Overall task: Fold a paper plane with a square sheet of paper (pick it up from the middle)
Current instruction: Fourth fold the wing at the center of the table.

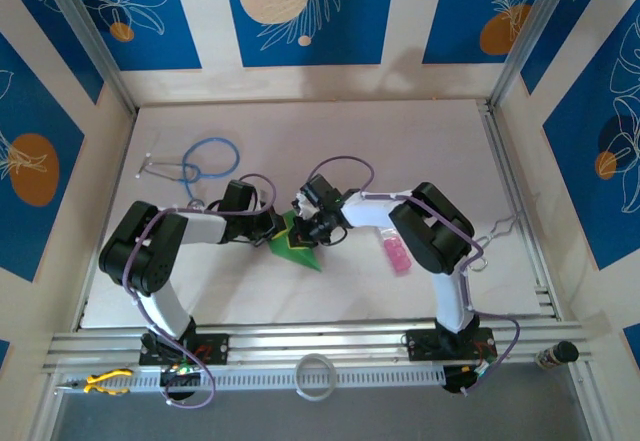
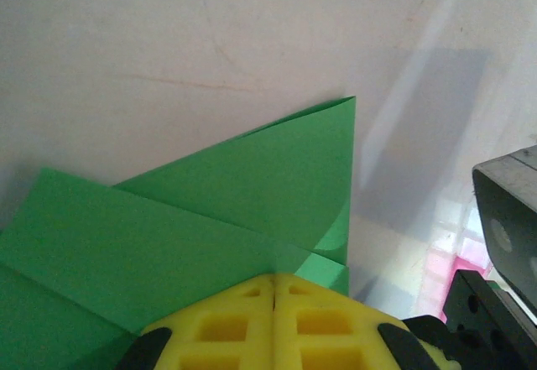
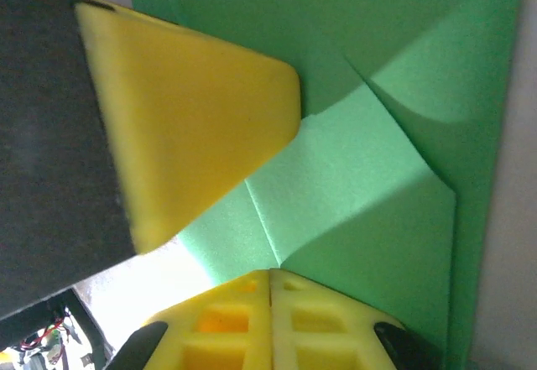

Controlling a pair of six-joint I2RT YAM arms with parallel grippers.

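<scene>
Left pincer [image 2: 273, 279], right pincer [image 3: 270, 274], each closed, tips on green paper [image 2: 210, 206], white tabletop [image 1: 400, 151], blue walls [image 1: 345, 26]

- White table top [image 1: 400, 151] under me: matte, faintly scuffed, soft shadows lying across it.
- Back wall [image 1: 300, 11]: blue panels between white strips, with white leaf outlines and cream and orange discs.
- Left wall [image 1: 40, 161] and right wall [image 1: 600, 141]: same pattern.
- Aluminium posts [image 1: 85, 31] in both far corners.
- Slotted aluminium rail [image 1: 320, 346] along my near edge.

I get bright, even overhead light on the bench [image 1: 330, 151], with only soft shadows. In my right wrist view the square sheet of paper [image 3: 377, 219] blurs close-up, a blown-out white patch beside it.
</scene>
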